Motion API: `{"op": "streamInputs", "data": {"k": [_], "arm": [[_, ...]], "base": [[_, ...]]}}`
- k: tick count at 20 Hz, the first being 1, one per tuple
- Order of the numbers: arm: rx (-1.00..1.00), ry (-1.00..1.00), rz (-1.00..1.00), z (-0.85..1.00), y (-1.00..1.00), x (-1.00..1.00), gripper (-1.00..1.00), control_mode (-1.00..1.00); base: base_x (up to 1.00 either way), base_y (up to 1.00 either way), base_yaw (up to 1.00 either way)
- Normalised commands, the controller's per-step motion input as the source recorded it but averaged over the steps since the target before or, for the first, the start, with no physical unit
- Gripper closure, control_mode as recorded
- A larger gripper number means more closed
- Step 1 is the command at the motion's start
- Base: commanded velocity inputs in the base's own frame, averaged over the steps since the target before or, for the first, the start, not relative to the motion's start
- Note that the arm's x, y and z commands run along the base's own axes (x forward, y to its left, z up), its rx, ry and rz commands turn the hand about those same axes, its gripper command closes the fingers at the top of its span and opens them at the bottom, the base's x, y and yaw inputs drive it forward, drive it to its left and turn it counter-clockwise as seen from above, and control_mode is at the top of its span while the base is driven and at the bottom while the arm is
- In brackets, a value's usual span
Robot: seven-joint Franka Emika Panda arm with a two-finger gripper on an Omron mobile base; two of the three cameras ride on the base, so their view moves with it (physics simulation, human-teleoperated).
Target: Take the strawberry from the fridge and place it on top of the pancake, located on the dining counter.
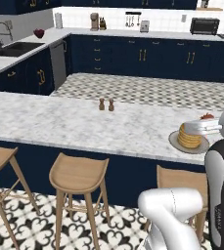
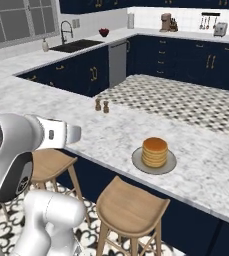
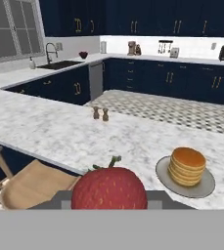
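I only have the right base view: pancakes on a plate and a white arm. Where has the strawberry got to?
Observer: In the hand view, the strawberry sits clamped in the gripper.
Operator: Is it anywhere near the pancakes?
Observer: In the left base view, the gripper shows right at the top of the pancake stack, with a red speck just above it.
Operator: Anything else I miss?
Observer: A black toaster oven on the back counter.
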Motion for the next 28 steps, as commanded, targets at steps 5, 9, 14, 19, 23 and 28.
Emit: {"op": "streamInputs", "data": {"k": [5, 9, 14, 19, 23, 28], "arm": [[0.01, 0.03, -0.03, 0.00, -0.03, 0.20, 1.00, -1.00], [0.06, 0.45, -0.24, 0.00, -0.44, 1.00, 1.00, -1.00], [0.06, 0.61, -0.25, -0.11, -0.86, 0.92, 1.00, -1.00], [0.08, 0.39, -0.08, -0.61, -0.78, 0.74, 1.00, -1.00], [0.10, 0.14, 0.00, -0.79, -0.59, 0.94, 1.00, -1.00], [0.09, 0.13, 0.00, -0.53, -0.60, 0.84, 1.00, -1.00]], "base": [[0.79, -0.10, -0.09], [0.00, 0.00, 0.00], [0.00, 0.00, 0.00], [0.00, 0.00, 0.00], [0.00, 0.00, 0.00], [0.00, 0.00, 0.00]]}}
